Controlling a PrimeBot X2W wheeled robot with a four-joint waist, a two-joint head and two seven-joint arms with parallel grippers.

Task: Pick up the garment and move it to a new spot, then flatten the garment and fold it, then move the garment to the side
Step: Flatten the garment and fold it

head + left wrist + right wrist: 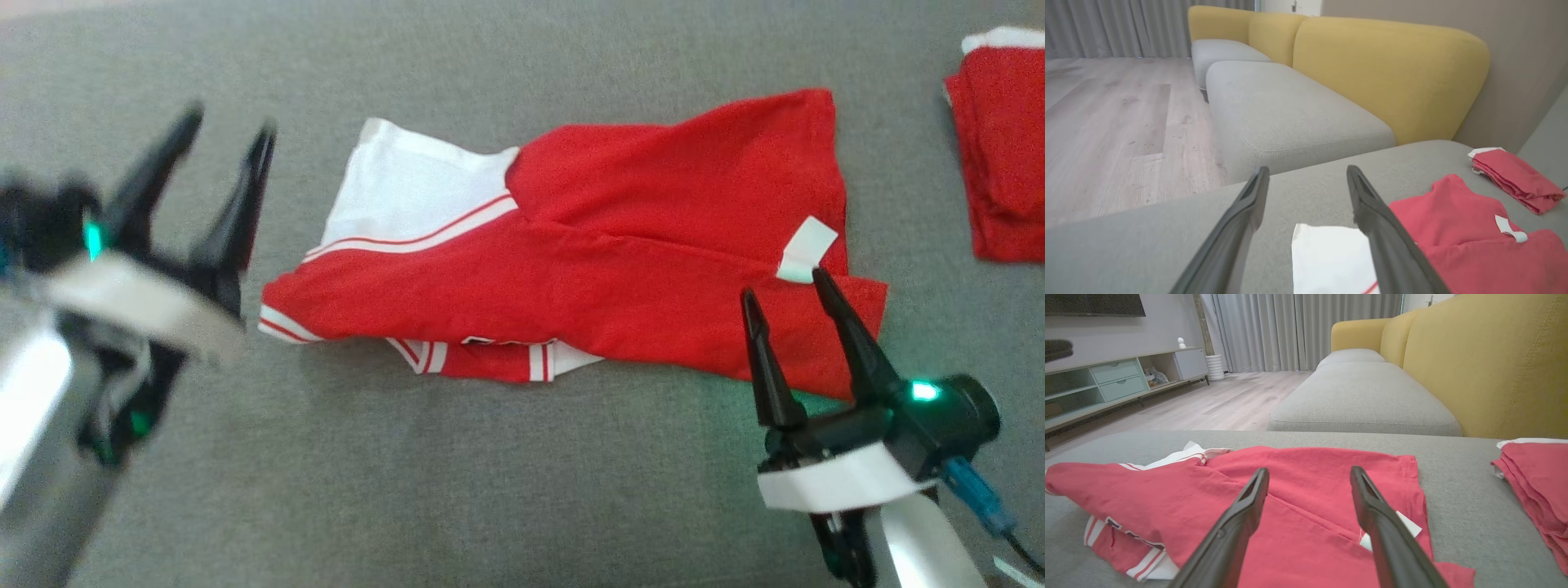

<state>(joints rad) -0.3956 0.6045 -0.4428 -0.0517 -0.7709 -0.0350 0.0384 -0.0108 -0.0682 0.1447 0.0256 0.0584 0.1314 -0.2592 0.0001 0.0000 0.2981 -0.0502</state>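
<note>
The garment (588, 261) is a red and white shirt with striped trim, lying folded lengthwise on the grey cushion (490, 474); a white label (807, 249) shows near its right end. The garment (1290, 498) spreads under the right fingers in the right wrist view, and its white and red parts (1453, 237) lie at the lower right of the left wrist view. My left gripper (233, 131) stands open to the left of the garment, holding nothing. My right gripper (784, 282) is open too, its tips over the garment's right end near the label.
A second red cloth (1000, 147), folded, lies at the far right of the cushion (1535, 486). Yellow sofa backs (1392, 73) and more grey seats (1290, 110) lie beyond. Wooden floor (1106, 122) and a TV cabinet (1118, 379) are off the cushion's edge.
</note>
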